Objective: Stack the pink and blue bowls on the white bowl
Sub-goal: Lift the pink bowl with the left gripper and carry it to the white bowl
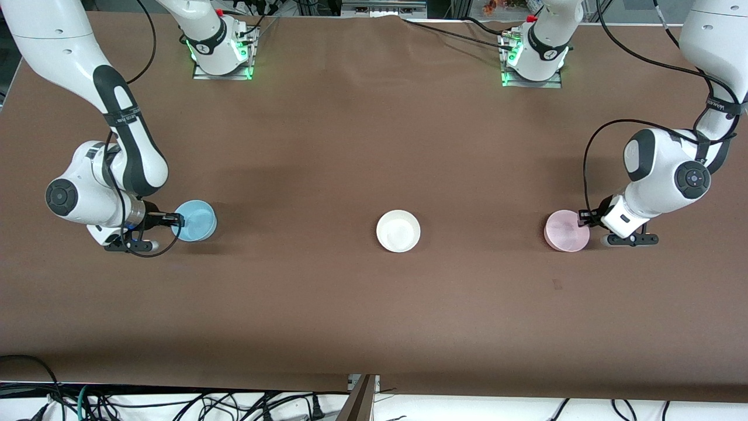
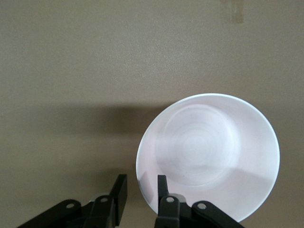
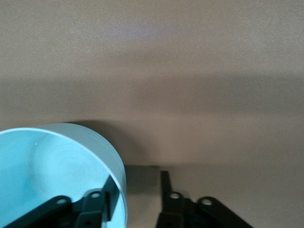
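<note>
The blue bowl's (image 1: 196, 220) rim was straddled by the right gripper (image 1: 175, 220) (fingers part-open); likewise the pink bowl (image 1: 566, 231) by the left gripper (image 1: 584, 218).

This is a robotics lab. Two white Franka arms stand bolted on metal base plates (image 1: 222, 71) with green status lights, at a worktop (image 1: 374, 304) draped in plain brown cloth. Loose black cables (image 1: 175, 403) tangle along its near edge, with more wiring and equipment past the bases.
</note>
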Robot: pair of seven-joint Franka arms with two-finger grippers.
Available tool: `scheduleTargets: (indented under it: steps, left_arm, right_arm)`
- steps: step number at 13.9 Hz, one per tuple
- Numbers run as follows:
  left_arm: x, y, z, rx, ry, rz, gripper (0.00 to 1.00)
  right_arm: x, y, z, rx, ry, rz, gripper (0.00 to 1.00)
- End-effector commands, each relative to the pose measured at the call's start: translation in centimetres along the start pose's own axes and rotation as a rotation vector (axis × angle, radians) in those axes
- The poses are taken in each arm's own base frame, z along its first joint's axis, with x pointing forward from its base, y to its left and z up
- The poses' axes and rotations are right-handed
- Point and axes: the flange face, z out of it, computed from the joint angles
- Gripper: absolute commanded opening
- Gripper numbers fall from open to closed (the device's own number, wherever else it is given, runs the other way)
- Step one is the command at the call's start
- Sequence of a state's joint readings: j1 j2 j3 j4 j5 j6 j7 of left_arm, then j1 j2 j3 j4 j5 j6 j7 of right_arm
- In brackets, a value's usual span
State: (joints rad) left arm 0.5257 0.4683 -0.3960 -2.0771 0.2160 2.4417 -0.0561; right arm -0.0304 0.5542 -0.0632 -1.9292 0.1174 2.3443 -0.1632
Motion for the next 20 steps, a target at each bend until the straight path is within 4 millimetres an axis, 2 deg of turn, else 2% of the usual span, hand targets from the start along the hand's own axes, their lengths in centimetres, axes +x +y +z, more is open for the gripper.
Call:
scheduleTargets:
  steps: [1,2,5,7,11,12,16,20]
  left_arm:
    - [-0.2,0.0,-0.1,0.012,0.016,0.009,0.07]
    - [-0.2,0.0,-0.1,0.011,0.016,0.007,0.00]
    - [-0.1,0.1,0.2,0.009,0.015,0.011,0.00]
    - [0.0,0.1,0.1,0.010,0.021,0.013,0.00]
    - [1.0,0.9,-1.2,0.002,0.050,-0.026,0.00]
    - [1.4,1.7,-1.6,-0.003,0.061,-0.058,0.00]
    - [2.4,7.6,-4.0,-0.051,0.096,-0.155,0.00]
    - [1.9,15.1,-5.5,-0.108,0.099,-0.261,0.00]
  right_arm:
    - [-0.7,-0.2,-0.2,0.024,0.001,-0.006,0.09]
    - [-0.6,-0.3,-0.3,0.025,0.003,-0.007,0.07]
    - [-0.7,-0.5,-0.3,0.029,-0.012,-0.013,0.00]
    - [-0.7,-0.5,-0.3,0.029,-0.012,-0.011,0.00]
    - [-0.5,-0.7,-0.9,0.052,-0.032,0.000,0.00]
    - [-0.3,-0.9,-1.3,0.069,-0.036,0.010,0.00]
    - [0.1,-1.1,-2.2,0.080,-0.045,0.008,0.00]
    - [1.1,-1.7,-4.3,0.091,-0.063,-0.007,0.00]
